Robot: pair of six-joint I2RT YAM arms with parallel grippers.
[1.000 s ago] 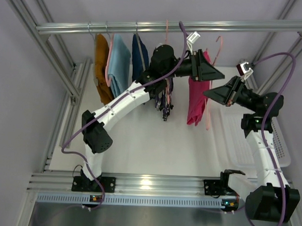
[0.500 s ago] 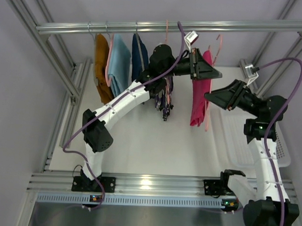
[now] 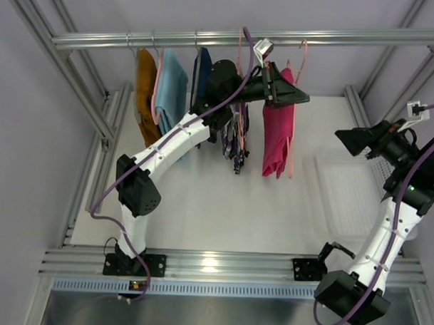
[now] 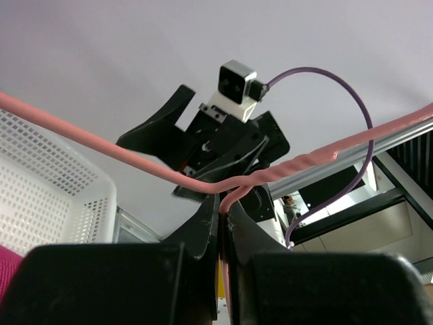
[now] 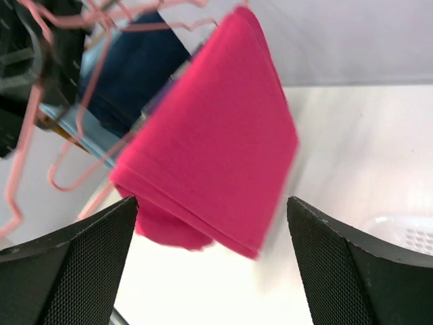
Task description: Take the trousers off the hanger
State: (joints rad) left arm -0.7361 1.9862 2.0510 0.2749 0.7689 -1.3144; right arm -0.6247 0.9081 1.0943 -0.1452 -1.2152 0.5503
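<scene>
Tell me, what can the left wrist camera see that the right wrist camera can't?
Only the left wrist view shows, close up, the left gripper shut on the pink hanger wire, plus the right arm's camera. Only the right wrist view shows the whole magenta trousers hanging folded, with a navy garment behind. Both show the hanger and the white basket.

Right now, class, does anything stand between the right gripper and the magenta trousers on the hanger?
Nothing visible does. The right gripper is open and faces the magenta trousers with nothing in the gap. The left gripper is shut on the pink hanger above them, off that line.
</scene>
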